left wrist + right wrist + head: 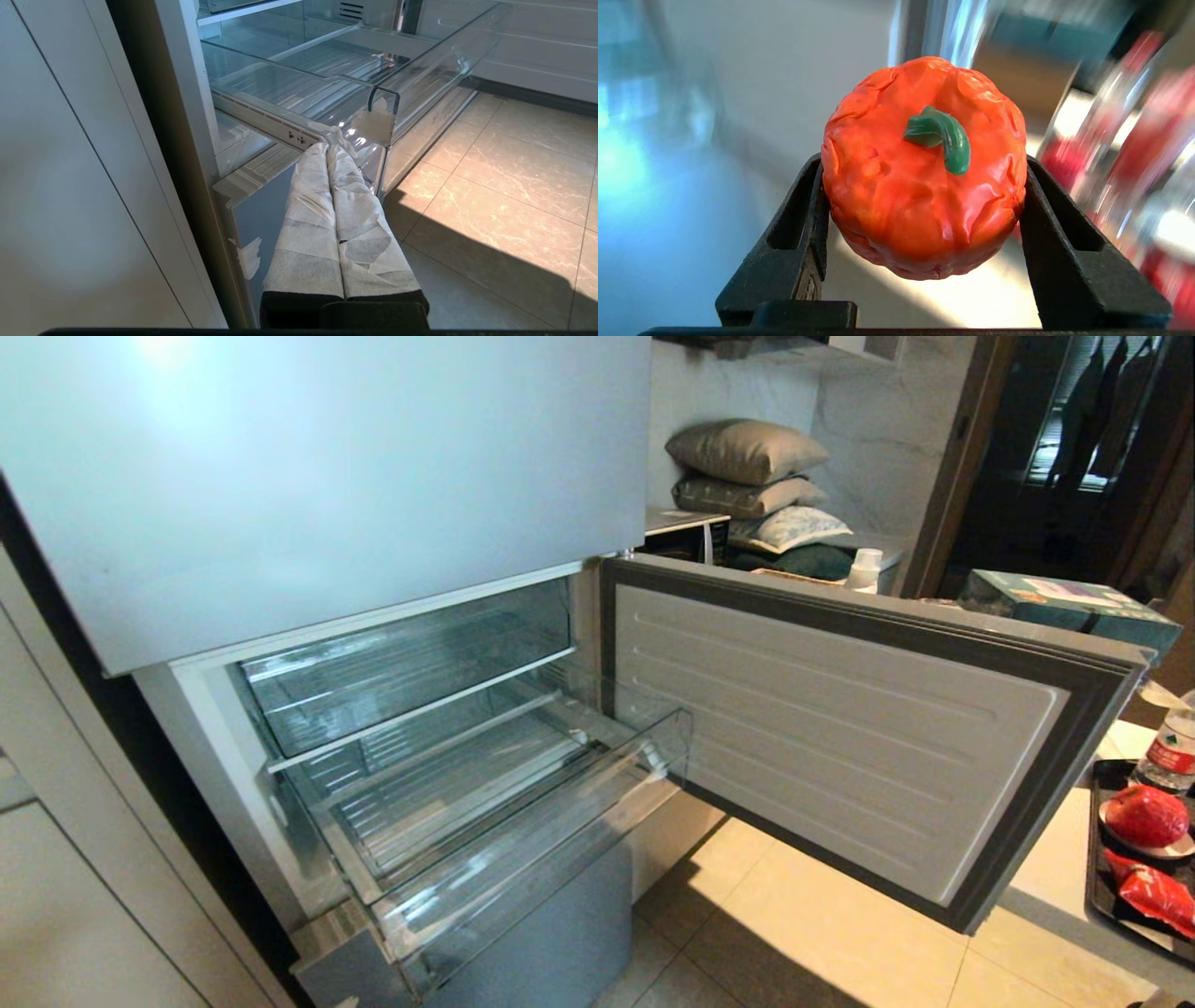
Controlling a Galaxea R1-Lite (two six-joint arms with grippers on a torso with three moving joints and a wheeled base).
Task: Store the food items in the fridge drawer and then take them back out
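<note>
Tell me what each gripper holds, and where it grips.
The right gripper clamps an orange-red pumpkin by its sides, stem outward. The left gripper holds nothing.

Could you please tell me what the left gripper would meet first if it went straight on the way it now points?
Probably the near front corner of the clear fridge drawer; the left gripper seems just short of it.

Orange-red fruit (924,168) with green stem; clear ribbed drawer (504,803); black tray (1097,887) right of the drawer bearing a red packet (1158,896); beige marbled floor tiles (514,177).
</note>
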